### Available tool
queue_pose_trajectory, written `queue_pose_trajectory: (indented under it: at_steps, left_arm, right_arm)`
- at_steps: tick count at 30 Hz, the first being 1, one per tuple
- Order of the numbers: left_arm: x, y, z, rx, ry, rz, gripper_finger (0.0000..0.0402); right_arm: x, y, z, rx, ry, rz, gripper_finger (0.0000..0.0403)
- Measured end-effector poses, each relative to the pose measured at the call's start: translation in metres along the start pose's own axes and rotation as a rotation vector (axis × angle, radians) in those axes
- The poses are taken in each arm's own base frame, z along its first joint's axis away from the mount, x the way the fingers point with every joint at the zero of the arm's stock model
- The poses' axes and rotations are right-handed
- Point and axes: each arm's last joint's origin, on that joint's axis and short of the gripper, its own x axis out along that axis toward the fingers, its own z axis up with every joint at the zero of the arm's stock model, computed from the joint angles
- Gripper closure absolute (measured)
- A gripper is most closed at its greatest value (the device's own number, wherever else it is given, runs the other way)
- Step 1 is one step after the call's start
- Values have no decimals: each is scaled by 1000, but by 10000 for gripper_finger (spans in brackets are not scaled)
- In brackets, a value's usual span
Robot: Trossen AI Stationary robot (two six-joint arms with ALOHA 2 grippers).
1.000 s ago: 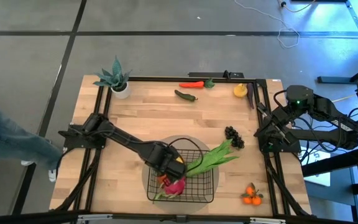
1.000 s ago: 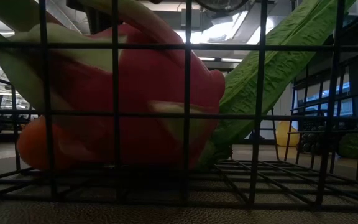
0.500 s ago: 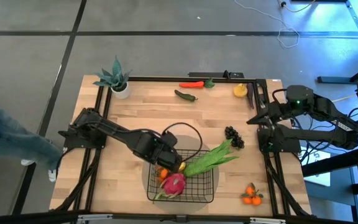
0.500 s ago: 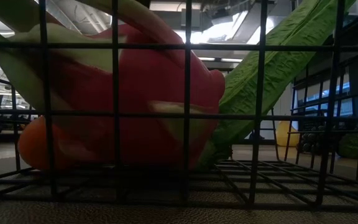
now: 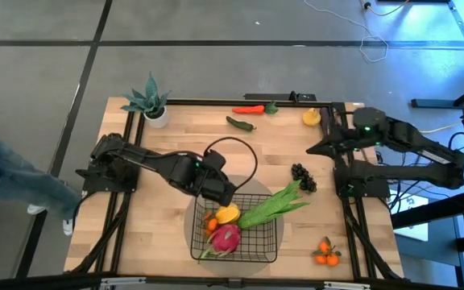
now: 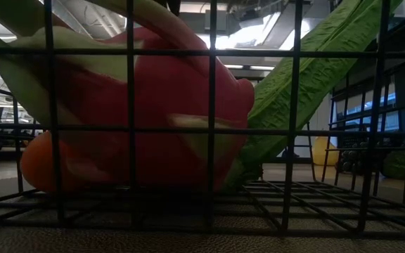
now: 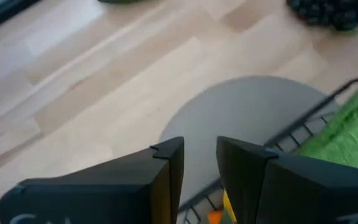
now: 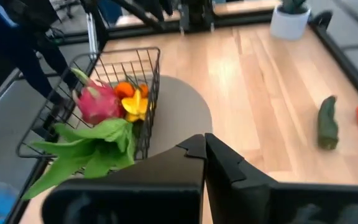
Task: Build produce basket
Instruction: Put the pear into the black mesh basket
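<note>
Left gripper (image 5: 222, 196) hangs just over the far-left rim of the basket (image 5: 274, 234), its fingers (image 7: 166, 168) parted by a narrow gap with nothing between them. Right gripper (image 5: 312, 150) sits out over the right side of the table (image 5: 176, 137), fingers pressed together and empty, near the right rail and above the dark grapes (image 5: 302, 177).

Inside the basket lie the pink dragon fruit (image 5: 225, 238), a yellow star fruit against its far side, and a small orange piece (image 5: 210, 224) tucked beside them. The long green leafy stalks (image 5: 276, 205) rest in the basket and stick out over its right rim, pointing toward the grapes. The basket stands on a round grey mat (image 5: 196, 205) at the near edge of the table, so its near rim has almost no table beyond it.

Bare wood lies open across the middle and left of the table. Along the far edge sit a red pepper (image 5: 249, 109), a green pepper (image 5: 241, 123) and a yellow fruit (image 5: 311, 117); a potted spiky plant (image 5: 150, 102) stands at the far-left corner. Small oranges (image 5: 325, 253) lie at the near-right corner. Black frame rails run along both sides of the table.
</note>
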Motion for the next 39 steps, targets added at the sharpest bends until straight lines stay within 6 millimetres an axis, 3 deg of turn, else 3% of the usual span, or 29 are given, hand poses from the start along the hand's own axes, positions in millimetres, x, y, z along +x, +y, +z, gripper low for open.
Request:
queue_pose_trajectory:
  at_steps: [5,11,16,24,33,39]
  left_arm:
    - [-2,11,11,12,-32,33,318]
    - [-6,26,24,64,-39,69,318]
    - [-12,45,39,111,-39,99,317]
    - [-19,75,65,154,-66,141,317]
    - [-19,96,81,218,-56,180,317]
    - [-21,101,84,214,-47,171,317]
  right_arm:
    - [28,-12,6,75,97,-32,402]
    - [44,-27,22,207,249,-156,402]
    - [46,-35,22,467,467,-292,402]
    - [48,-25,8,917,717,-386,402]
    - [57,-21,7,963,779,-289,400]
    - [62,-21,6,944,810,-274,351]
